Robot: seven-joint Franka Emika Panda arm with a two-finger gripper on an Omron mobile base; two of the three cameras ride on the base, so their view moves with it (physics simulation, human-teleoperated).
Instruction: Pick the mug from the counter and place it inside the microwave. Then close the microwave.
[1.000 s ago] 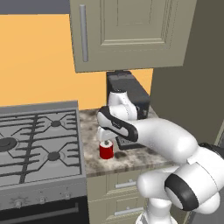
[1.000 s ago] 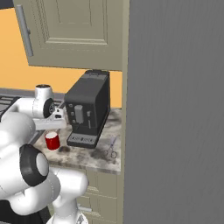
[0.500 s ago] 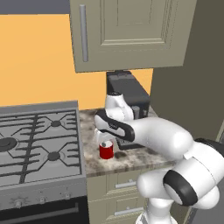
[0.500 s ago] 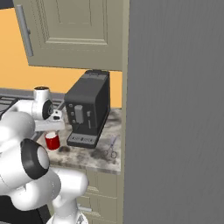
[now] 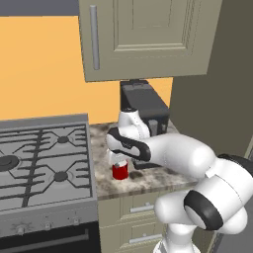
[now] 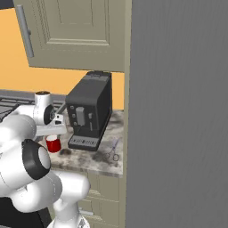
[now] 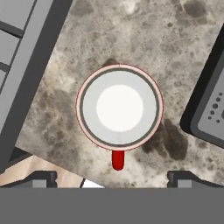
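Two neighbours flank our mug (image 7: 119, 107): stovetop (image 7: 19, 57) at nine o'clock, coffee machine (image 7: 209, 105) at three; gripper (image 7: 109, 178) spread, apparently just above.

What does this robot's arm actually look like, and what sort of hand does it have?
The arm is made of thick, rounded, glossy white segments, joined by dark black bands at the joints. No cables or markings show on it. The hand ends in two small dark grey, blocky fingertips set well apart, seen from the hand's own camera.

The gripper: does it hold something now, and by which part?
Nothing is held. The gripper is open above the mug, which stands free on the counter.
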